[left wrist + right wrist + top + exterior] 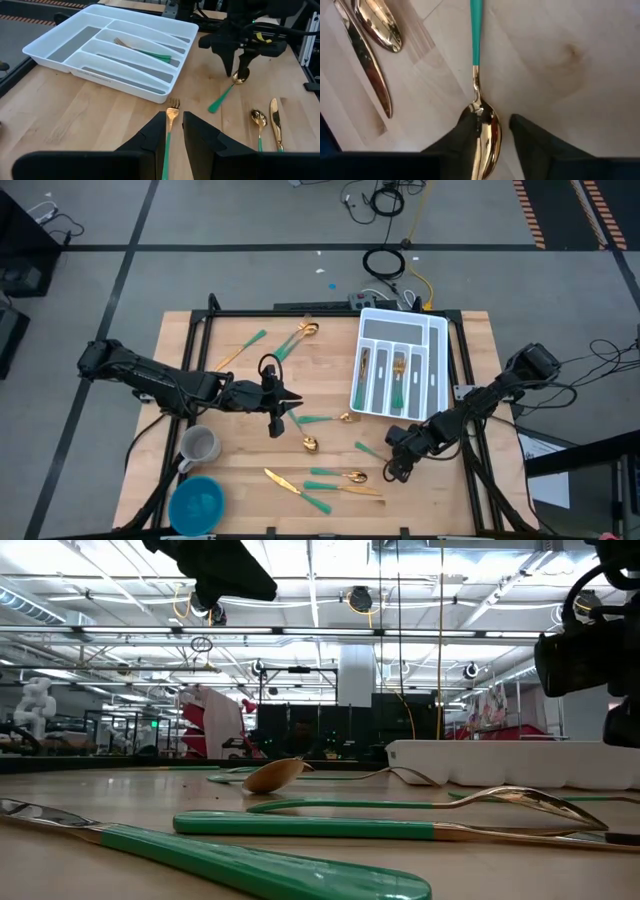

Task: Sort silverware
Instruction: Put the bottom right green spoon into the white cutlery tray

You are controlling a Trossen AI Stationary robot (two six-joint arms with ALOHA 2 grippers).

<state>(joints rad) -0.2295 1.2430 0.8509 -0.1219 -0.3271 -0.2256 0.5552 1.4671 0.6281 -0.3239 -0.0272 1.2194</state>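
The silverware, small pieces with shiny gold heads and teal-green handles, lies scattered over the pale wooden table (330, 465); a few pieces already rest in the white plastic compartmented tray (400, 365) at the far right.

The right gripper (398, 465) is low over the table at the near right, its dark fingers (465, 137) standing apart on either side of the bowl of a gold spoon with a teal handle (482, 120) that lies flat on the wood; it holds nothing yet.

The left gripper (290, 407) sits mid-table, its jaws narrowly parted high above a gold fork with a teal handle (170, 125); they hold nothing.

These pieces look light, thin and rigid, so they should not bend or break. The polished heads are probably slick and curved, a poor place to pinch. The straight handle or the neck just behind the head likely gives flatter, surer contact. Lying flush on the table, each piece probably needs the fingertips to press down close to the wood.
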